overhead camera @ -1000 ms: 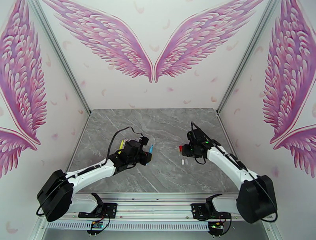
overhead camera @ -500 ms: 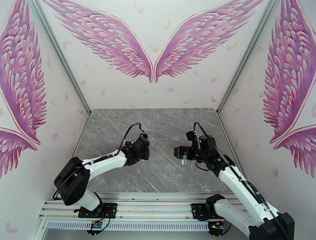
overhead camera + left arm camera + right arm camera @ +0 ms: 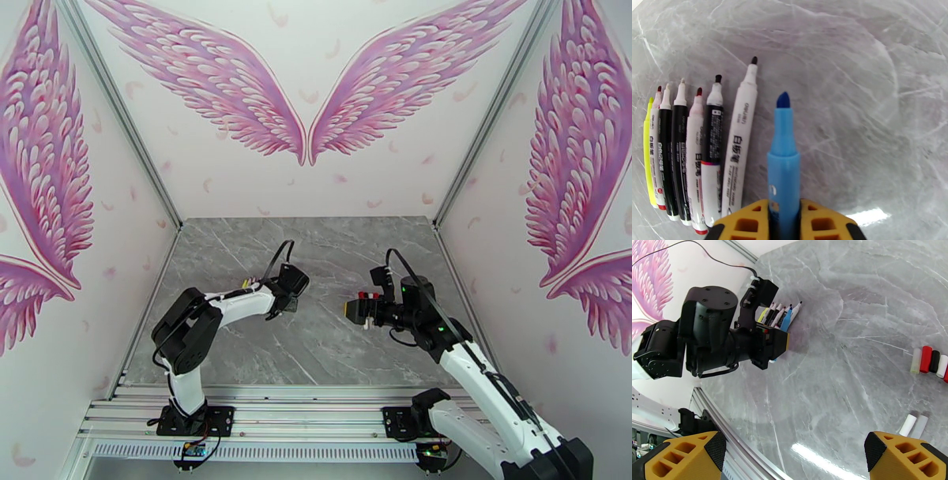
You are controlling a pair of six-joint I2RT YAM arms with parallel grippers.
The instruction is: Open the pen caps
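Note:
My left gripper (image 3: 784,205) is shut on an uncapped blue pen (image 3: 783,158), whose tip points away just above the table. To its left lie several uncapped pens (image 3: 699,150) in a row, from a yellow one to a white one. In the top view the left gripper (image 3: 286,301) hovers right of that pen row (image 3: 249,283). My right gripper (image 3: 794,453) stands wide open with nothing between its fingers. The pen caps (image 3: 930,361), red, black, white and translucent, lie in a row to its right, with two white caps (image 3: 911,424) nearer. The right gripper (image 3: 351,309) sits beside the caps (image 3: 365,296).
The grey marble table (image 3: 332,253) has bare room at the back and between the two arms. White walls with pink wings close it in on three sides. A metal rail (image 3: 316,410) runs along the near edge.
The right gripper has opened wide and shifted a little left, beside the caps. The left arm has swung around, carrying the blue pen toward the pen row.

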